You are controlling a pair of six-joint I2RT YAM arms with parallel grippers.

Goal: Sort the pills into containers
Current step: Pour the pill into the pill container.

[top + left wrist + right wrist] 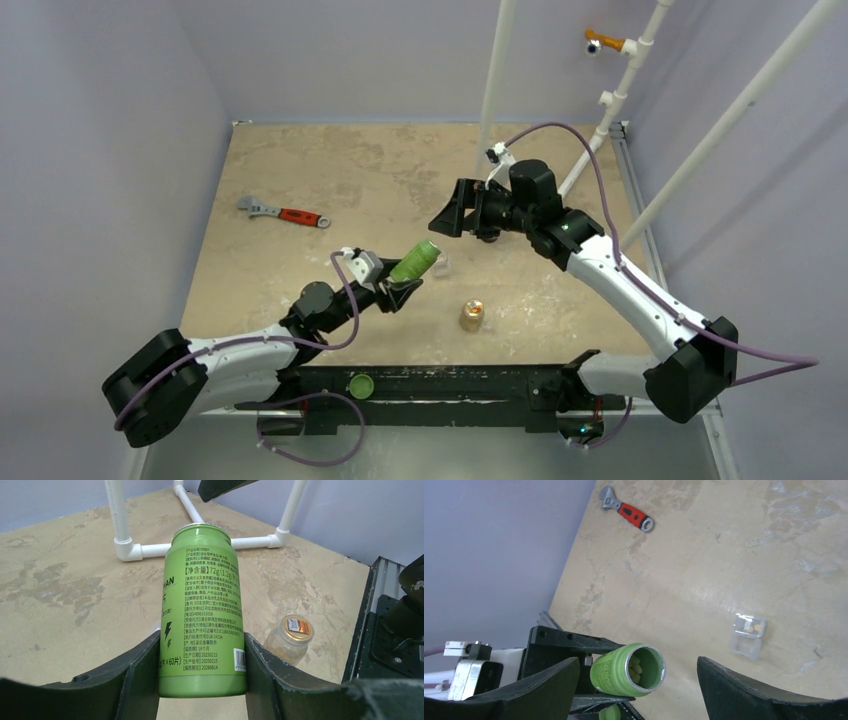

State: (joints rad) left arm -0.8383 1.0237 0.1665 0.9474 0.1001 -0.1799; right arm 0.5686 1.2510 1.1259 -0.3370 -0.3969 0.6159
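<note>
Mottled tan tabletop (330,170) fills the frame between pale purple walls. Toward its upper left lies a red-handled wrench (283,212). Left of centre, the left gripper (400,287) is clamped, jaws about half apart, on a green bottle (415,260). The bottle is uncapped and tilted, its mouth pointing to the upper right, and pale pills (636,667) show inside. A green cap (361,384) sits on the black rail at the bottom. Just right of the bottle's mouth, the clear case (748,636) lies on the table, a couple more tablets in one half. An amber jar (472,315) stands lower centre. Right of centre, the right gripper (447,218) is spread wide, holding nothing.
</note>
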